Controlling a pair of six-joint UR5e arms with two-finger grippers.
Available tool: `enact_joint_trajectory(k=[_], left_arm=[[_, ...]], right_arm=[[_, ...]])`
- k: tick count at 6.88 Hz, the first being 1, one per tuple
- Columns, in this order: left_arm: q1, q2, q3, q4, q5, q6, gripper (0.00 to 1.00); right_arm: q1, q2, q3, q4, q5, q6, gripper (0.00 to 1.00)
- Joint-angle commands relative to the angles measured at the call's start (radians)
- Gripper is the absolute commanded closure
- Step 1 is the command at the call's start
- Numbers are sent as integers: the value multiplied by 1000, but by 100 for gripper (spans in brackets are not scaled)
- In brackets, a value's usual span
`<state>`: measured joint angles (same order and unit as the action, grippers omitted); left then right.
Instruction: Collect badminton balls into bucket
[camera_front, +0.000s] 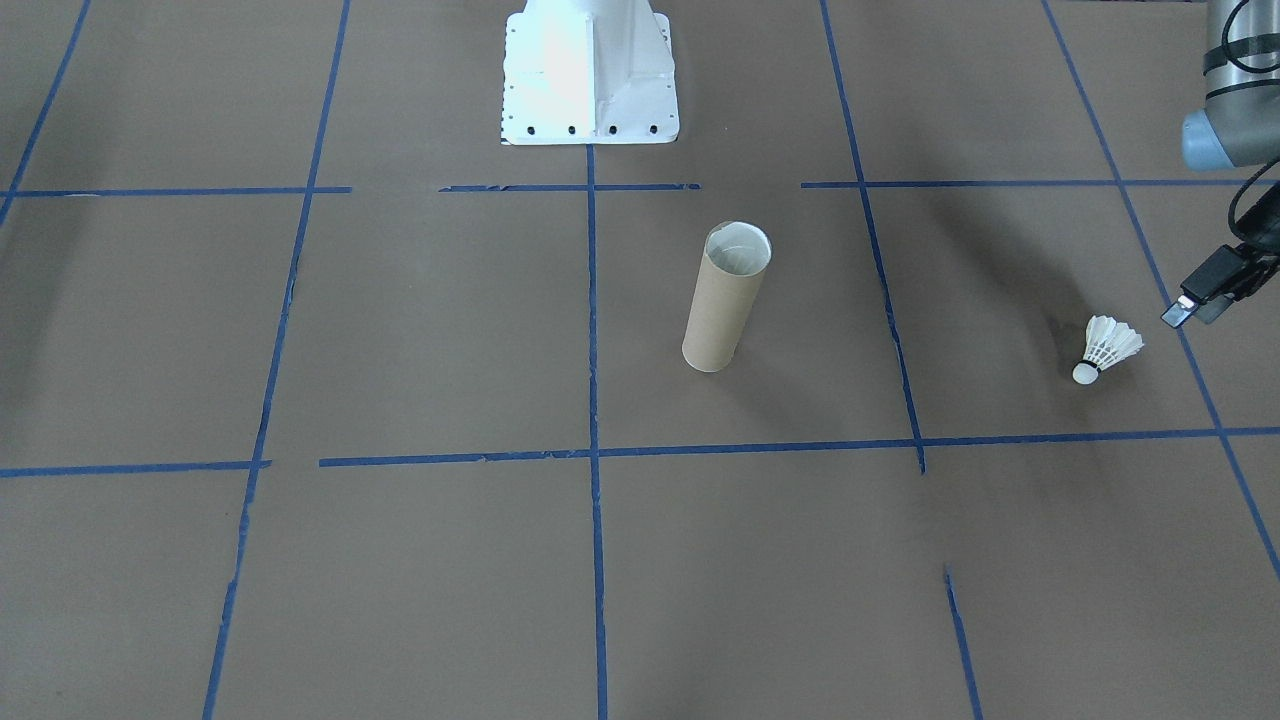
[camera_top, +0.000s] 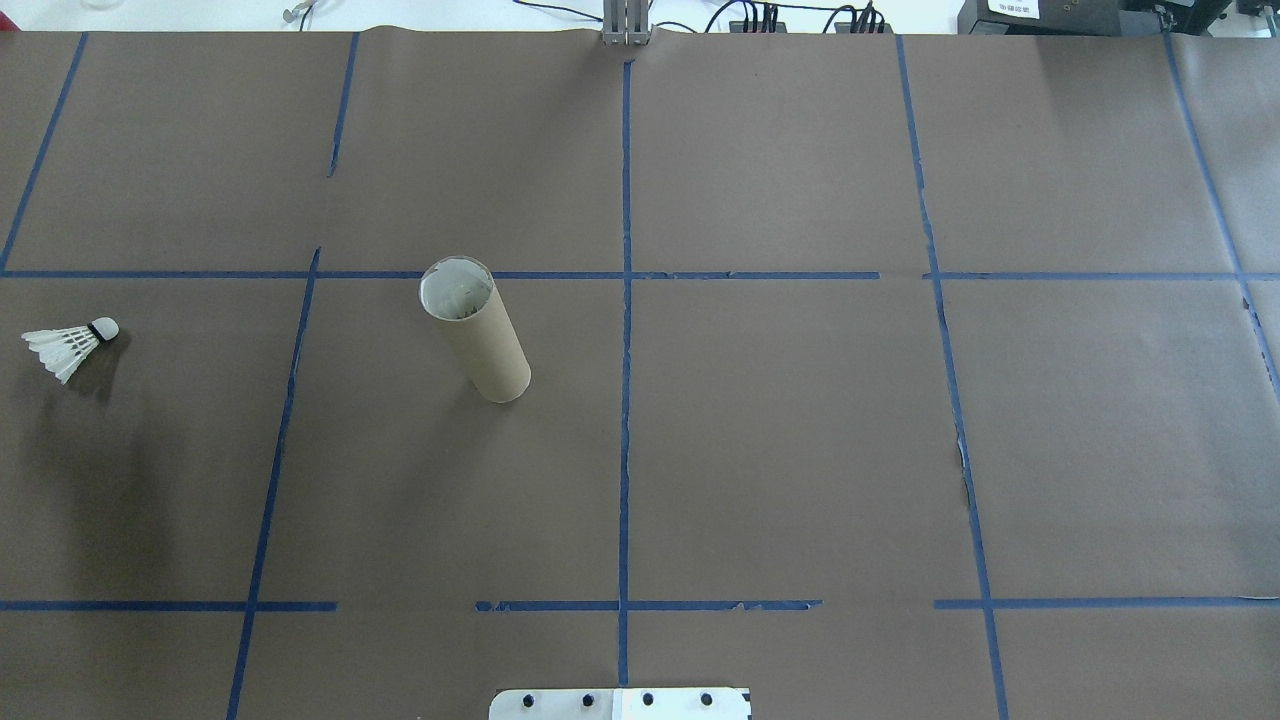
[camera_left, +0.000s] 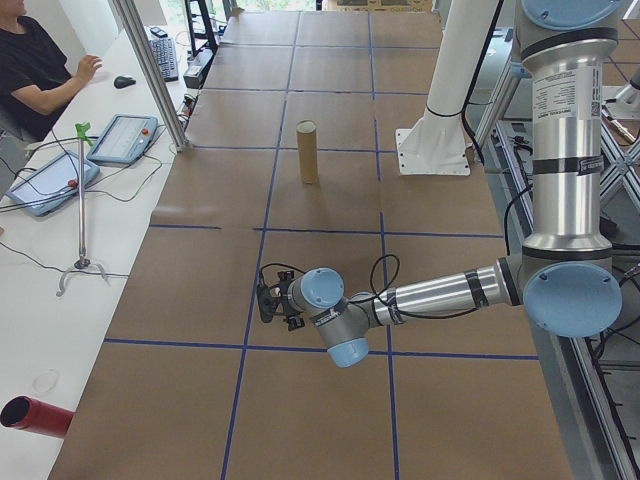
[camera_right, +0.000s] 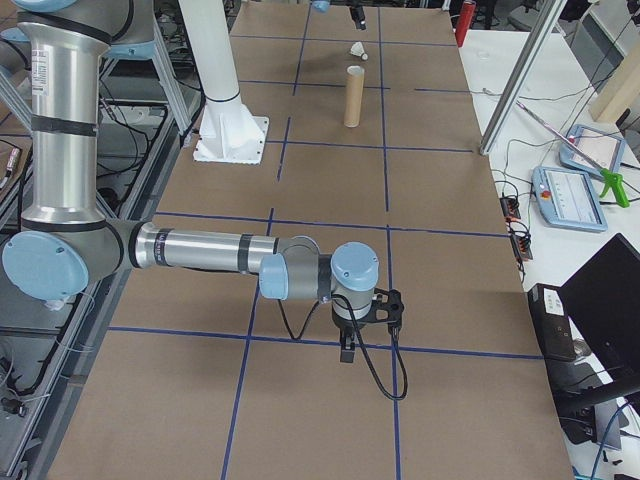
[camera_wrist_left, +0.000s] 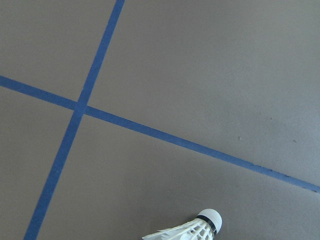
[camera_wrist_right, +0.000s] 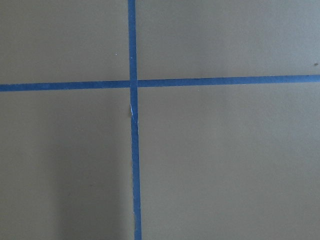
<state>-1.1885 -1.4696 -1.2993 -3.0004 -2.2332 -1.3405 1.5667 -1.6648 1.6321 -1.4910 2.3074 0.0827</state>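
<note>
The white feather shuttlecock (camera_front: 1105, 348) lies on its side on the brown table, far out on my left side (camera_top: 70, 345), cork tip toward the table's middle. The brown cardboard tube (camera_front: 725, 300) stands upright and open-topped near the centre (camera_top: 475, 335), well apart from the shuttlecock. My left gripper (camera_left: 268, 300) hovers close over the shuttlecock, which peeks into the left wrist view's bottom edge (camera_wrist_left: 192, 230); I cannot tell whether it is open. My right gripper (camera_right: 345, 345) hangs far off at the table's other end, pointing down at bare paper; its state cannot be told.
The white robot base (camera_front: 590, 70) stands behind the tube. Blue tape lines (camera_top: 625, 400) grid the paper. Beyond the table's far edge a person (camera_left: 30, 70) sits at a white desk with tablets (camera_left: 120, 138) and a red cylinder (camera_left: 35, 415).
</note>
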Motion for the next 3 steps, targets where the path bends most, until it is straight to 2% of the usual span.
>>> enact_joint_trajectory(k=[1, 2, 3], left_arm=[[163, 11, 8, -116, 169, -213, 0], [196, 11, 17, -130, 194, -227, 0], [205, 11, 18, -132, 196, -233, 0]], right_arm=[[0, 0, 0, 0, 1, 0, 0], [0, 0, 0, 0, 1, -1, 0], [0, 0, 0, 0, 1, 0, 0]])
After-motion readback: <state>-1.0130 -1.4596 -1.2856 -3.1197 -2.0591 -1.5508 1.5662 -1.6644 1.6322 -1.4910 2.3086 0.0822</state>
